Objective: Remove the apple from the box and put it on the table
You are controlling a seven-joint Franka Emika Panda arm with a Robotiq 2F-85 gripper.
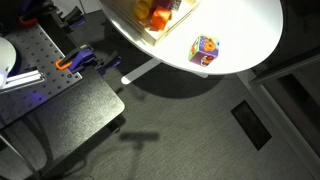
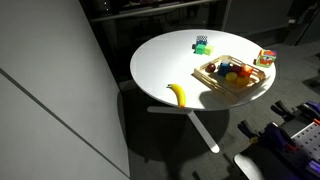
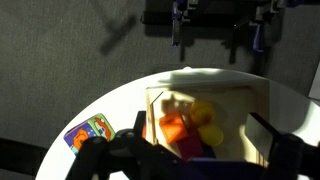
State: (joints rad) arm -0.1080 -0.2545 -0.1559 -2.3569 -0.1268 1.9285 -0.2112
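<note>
In the wrist view the light-wood box point(image 3: 255, 100) lies on the white table point(image 3: 110, 105), right below my gripper point(image 3: 200, 128). The gripper is open and empty, with one dark finger on either side of the box's contents. A round yellow-orange fruit point(image 3: 203, 111) lies in the middle of the box, touching a brighter yellow round fruit point(image 3: 211, 135). The box also shows in both exterior views point(image 1: 185, 12) point(image 2: 258, 84). The gripper does not show in either of them.
An orange block point(image 3: 173, 128) and a dark red piece point(image 3: 190, 148) lie beside the yellow-orange fruit. A multicoloured cube point(image 3: 90, 133) point(image 1: 206, 50) stands on the table by the box. A banana point(image 2: 178, 95) and a small green cube point(image 2: 201, 44) lie on the table. A grey perforated plate point(image 1: 45, 50) stands beside the table.
</note>
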